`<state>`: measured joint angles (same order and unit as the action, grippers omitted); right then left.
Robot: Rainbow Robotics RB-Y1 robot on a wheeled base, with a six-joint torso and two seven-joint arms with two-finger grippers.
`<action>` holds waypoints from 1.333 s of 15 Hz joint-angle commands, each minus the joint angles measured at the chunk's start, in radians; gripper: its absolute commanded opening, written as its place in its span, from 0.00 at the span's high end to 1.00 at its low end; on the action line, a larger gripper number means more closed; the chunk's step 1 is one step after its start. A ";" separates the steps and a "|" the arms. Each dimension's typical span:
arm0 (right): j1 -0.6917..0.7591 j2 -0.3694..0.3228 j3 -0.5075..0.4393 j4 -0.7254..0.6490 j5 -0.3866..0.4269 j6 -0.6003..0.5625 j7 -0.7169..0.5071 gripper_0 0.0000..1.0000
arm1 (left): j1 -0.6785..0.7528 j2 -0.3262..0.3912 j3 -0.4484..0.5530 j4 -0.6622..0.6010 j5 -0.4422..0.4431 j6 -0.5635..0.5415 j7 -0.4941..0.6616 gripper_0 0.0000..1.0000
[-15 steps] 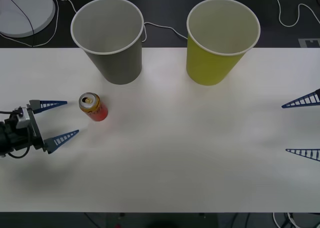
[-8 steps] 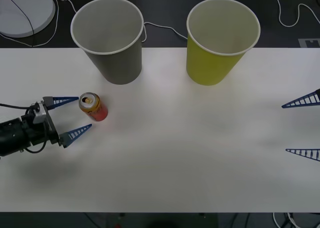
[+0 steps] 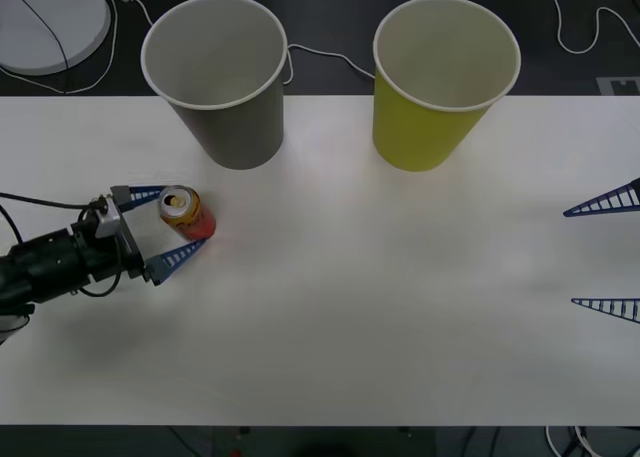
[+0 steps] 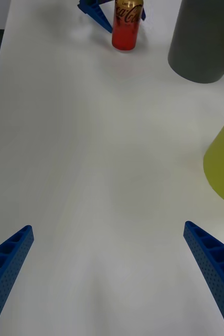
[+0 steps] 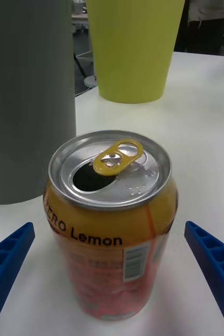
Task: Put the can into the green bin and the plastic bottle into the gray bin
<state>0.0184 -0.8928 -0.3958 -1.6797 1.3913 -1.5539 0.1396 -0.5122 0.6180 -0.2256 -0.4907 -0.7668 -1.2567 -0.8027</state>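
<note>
Bright, even light; soft shadows, sharp.

The can (image 3: 186, 214) stands upright on the bench (image 3: 380, 307), in its left part, nearer to the far edge than to the near edge. The gray bin (image 3: 216, 79) stands at the far edge, behind the can and a little to its right. The green bin (image 3: 442, 82) stands also at the far edge, to the right of the gray bin and well apart from the can. The left gripper (image 3: 159, 229) lies low over the bench at the can, with one of its fingers (image 3: 176, 260) before the can and the other behind it. The right gripper (image 3: 604, 254) is at the right edge of the bench, far from all three things.
</note>
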 commanded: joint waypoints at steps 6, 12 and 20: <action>0.000 0.000 0.000 0.000 0.000 0.000 0.000 0.00 | -0.016 -0.030 0.000 0.000 -0.009 0.029 0.002 0.13; 0.000 0.000 0.000 0.000 0.000 0.000 0.000 0.00 | -0.017 -0.032 0.000 0.000 -0.012 0.029 0.008 1.00; 0.000 0.000 0.000 0.000 0.000 0.000 0.000 0.00 | -0.016 -0.004 0.002 -0.019 -0.028 0.016 0.040 1.00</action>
<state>0.0184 -0.8928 -0.3958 -1.6797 1.3913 -1.5539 0.1396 -0.5280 0.6057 -0.2236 -0.5029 -0.7866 -1.2366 -0.7693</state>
